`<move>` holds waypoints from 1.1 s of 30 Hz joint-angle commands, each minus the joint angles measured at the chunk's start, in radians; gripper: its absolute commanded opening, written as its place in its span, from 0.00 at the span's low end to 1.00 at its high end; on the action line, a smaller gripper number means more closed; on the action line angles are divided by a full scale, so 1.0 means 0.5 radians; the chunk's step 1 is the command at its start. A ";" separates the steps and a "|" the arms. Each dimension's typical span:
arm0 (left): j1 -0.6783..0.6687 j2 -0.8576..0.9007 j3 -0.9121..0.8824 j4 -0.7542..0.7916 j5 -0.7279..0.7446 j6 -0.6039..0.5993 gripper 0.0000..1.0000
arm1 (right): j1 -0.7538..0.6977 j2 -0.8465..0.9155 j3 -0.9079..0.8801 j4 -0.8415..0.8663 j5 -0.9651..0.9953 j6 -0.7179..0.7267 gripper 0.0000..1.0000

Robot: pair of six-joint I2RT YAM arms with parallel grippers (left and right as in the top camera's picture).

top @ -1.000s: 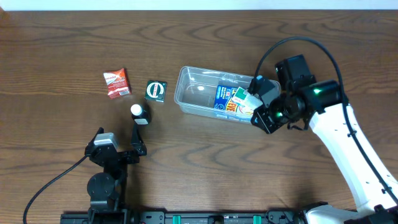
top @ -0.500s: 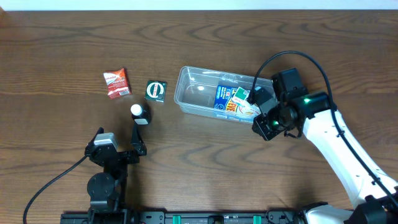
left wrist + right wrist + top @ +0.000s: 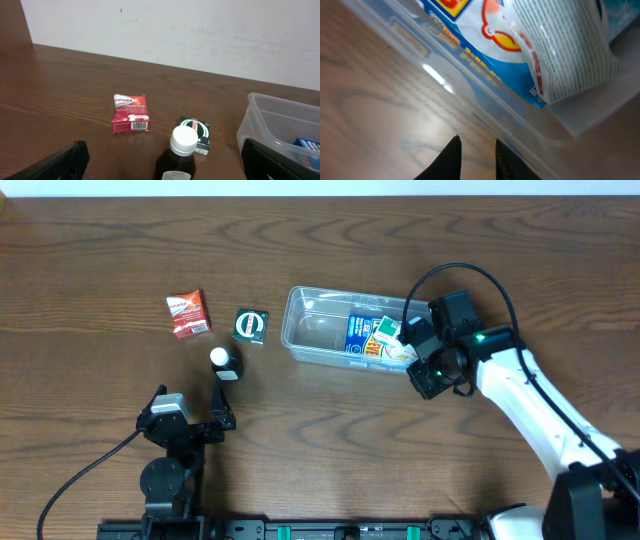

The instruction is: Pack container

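"Woodgrain first, I suppose. What's the biggest thing?"

"Dark brown wooden table (image 3: 100, 260), filling the overhead view. On it, just toward 1 o'clock from centre, lies the clear rectangular plastic container (image 3: 312, 338) with rounded corners, its long side running 9 to 3."

"And the arms?"

"White-shelled right arm (image 3: 530, 405) stretches from 4 o'clock. Its right gripper (image 3: 476, 156) sits outside the container at the 4 o'clock corner, just beside the wall (touching or not, I cannot tell). The wrist view shows two dark fingertips drawn near each other, with a slim gap and nothing in it. Black left arm (image 3: 165, 442) stands at 7 o'clock. The left gripper (image 3: 222, 406) is spread wide and holds nothing."

"Contents?"

"At the container's 3 o'clock end there is a flat blue box with yellow and red print (image 3: 358, 337). A green-and-white striped packet (image 3: 386, 332) lies partly on it, toward 3."

"Loose things?"

"Dark brown bottle with a white cap (image 3: 224, 361) stands upright at 8 o'clock of the container, apart from it, just at 12 o'clock of the left gripper. Red cardboard box with white lettering (image 3: 187, 314) lies at 9 o'clock, well apart. Small dark green box with a white ring emblem (image 3: 251, 326) lies between red box and container, near the container's 9 o'clock end."
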 commanded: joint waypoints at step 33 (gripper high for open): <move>0.012 -0.010 -0.047 -0.066 -0.022 0.034 0.98 | -0.230 -0.153 0.759 -0.290 0.264 0.159 0.64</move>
